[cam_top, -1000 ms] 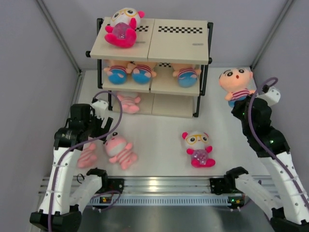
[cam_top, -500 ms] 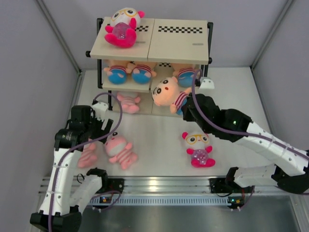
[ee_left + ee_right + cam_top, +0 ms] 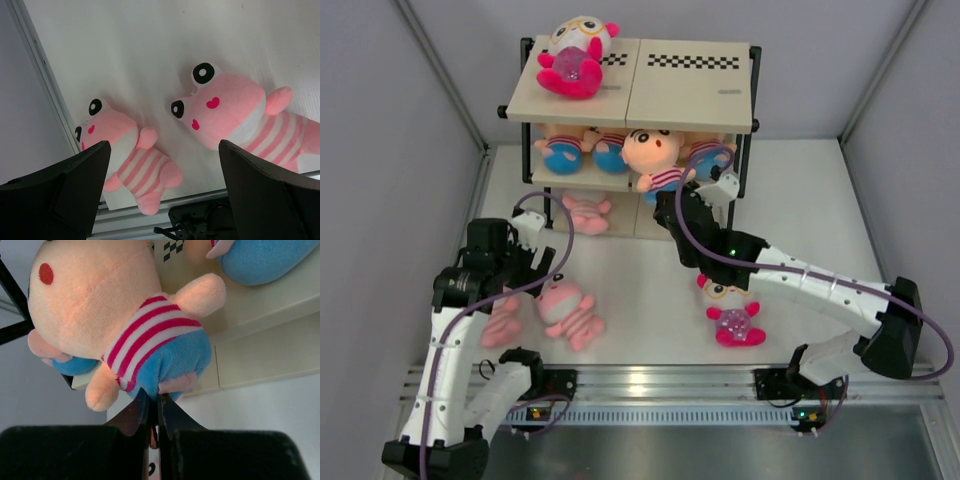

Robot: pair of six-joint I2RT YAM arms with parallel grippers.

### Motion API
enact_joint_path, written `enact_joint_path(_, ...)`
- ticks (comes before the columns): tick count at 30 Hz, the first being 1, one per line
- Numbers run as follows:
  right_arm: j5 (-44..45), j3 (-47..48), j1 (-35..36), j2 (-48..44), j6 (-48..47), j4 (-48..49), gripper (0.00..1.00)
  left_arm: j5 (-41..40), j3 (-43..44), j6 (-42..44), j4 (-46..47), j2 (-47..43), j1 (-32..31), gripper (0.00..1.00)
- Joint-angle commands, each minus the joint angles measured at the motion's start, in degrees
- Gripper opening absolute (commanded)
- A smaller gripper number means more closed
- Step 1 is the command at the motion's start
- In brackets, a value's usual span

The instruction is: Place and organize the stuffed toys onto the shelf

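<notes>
A: Right gripper point(image 3: 666, 193), what's it doing?
B: It's clamping narrow on the blue bottom of the held peach doll point(image 3: 652, 157). The wrist view is showing both fingers point(image 3: 131, 419) pinching the plush, with no gap.
A: Where's that doll sitting?
B: It's hanging at the front edge of the shelf point(image 3: 690, 95), at middle-tier height, face up toward the top camera. I can't tell whether it's touching the board. Other peach dolls are lying on that tier: left peach doll point(image 3: 560, 152), centre peach doll point(image 3: 612, 150) and right peach doll point(image 3: 708, 156).
A: Left gripper point(image 3: 164, 150)?
B: It's hovering with its fingers spread wide, gripping nothing. Two pink toys are lying below it on the table point(image 3: 800, 200): near pink toy point(image 3: 132, 165) by the side wall and far pink toy point(image 3: 240, 115) just beside it.
A: The rest?
B: Bottom-tier pink toy point(image 3: 582, 210) is lying at the left end of the lowest board. Top magenta doll point(image 3: 570, 55) is lying on the top board's left half. Table magenta doll point(image 3: 732, 318) is lying partly under the right arm.
</notes>
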Motion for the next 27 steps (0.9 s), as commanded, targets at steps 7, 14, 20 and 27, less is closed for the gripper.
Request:
enact_joint_path(7, 11.04, 5.13, 0.55, 3.45, 14.95, 5.62, 0.0, 0.55, 0.92, -0.66, -0.13, -1.96, -1.64, 0.95)
enact_joint_path(14, 11.48, 10.76, -1.12, 7.85, 16.35, 1.59, 0.0, 0.38, 0.3, -0.75, -0.05, -2.31, -2.0, 0.95)
enact_joint_path(20, 12.97, 12.34, -2.53, 10.13, 18.91, 0.09, 0.0, -0.15, 0.13, -0.66, -0.13, -2.75, -2.17, 0.95)
enact_joint_path(27, 10.6, 16.12, -4.63, 14.52, 18.55, -1.93, 0.0, -0.15, -0.22, -0.66, -0.13, -3.01, -2.17, 0.95)
